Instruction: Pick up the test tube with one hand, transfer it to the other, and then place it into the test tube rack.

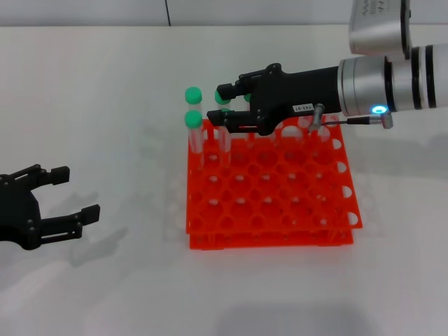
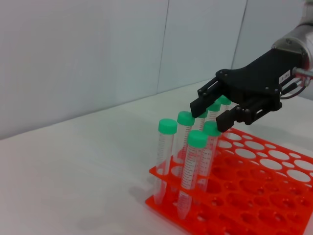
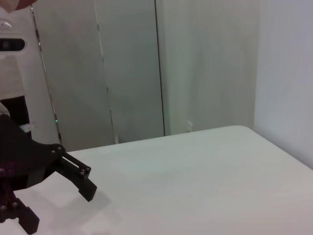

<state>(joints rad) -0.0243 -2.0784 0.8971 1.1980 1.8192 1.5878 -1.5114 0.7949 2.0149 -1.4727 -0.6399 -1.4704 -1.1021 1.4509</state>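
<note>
Head view: the right pincer (image 1: 222, 106) reaches over the far left corner of the test tube rack (image 1: 280, 210), fingers spread either side of the test tube (image 1: 224, 97), whose green cap shows between them, its body mostly hidden. Left pincer (image 1: 73, 196) hovers open above the table (image 1: 105, 294), well apart.

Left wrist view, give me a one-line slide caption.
Right gripper open over green-capped tubes standing at the corner of the orange rack.

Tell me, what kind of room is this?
Probably a lab or robot testing room. An orange test tube rack holding green-capped tubes sits on a plain white table, with two black robot grippers nearby.
</note>
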